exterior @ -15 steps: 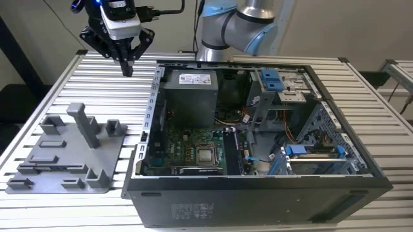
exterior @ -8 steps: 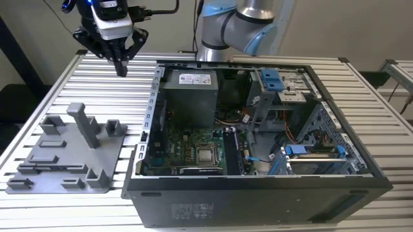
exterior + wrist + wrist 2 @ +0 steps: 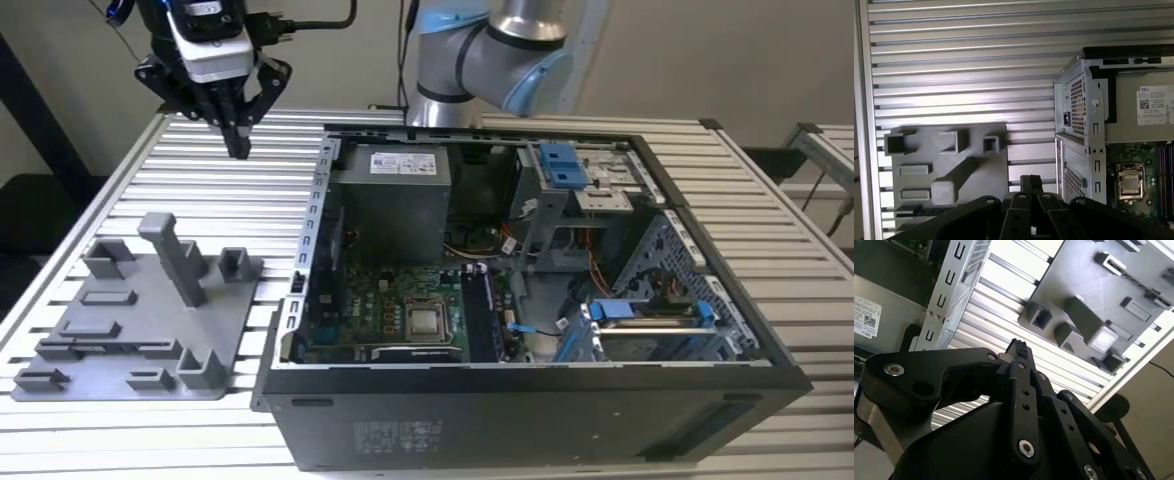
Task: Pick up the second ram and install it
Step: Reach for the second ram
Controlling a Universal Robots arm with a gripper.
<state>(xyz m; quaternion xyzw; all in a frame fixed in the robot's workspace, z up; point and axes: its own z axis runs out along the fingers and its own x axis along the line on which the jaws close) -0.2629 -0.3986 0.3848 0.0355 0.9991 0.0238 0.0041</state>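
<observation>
My gripper (image 3: 238, 143) hangs high over the slatted table, beyond the far end of the grey fixture plate (image 3: 134, 310) and off the open computer case's (image 3: 534, 280) rear corner. Its black fingertips (image 3: 1017, 347) are pressed together with nothing between them, as both wrist views show (image 3: 1030, 181). A thin dark strip (image 3: 118, 347) stands on its long edge between holders on the plate; it looks like the second ram, and its edge shows in the first wrist view (image 3: 924, 212). The black memory slots (image 3: 481, 312) run beside the processor socket (image 3: 427, 322).
A tall upright peg (image 3: 171, 255) and several shorter pegs stand on the fixture plate. The grey power-supply box (image 3: 390, 200) fills the case's far left corner, with blue drive brackets (image 3: 647, 312) on the exterior view's right. The arm's base (image 3: 467, 60) stands behind the case.
</observation>
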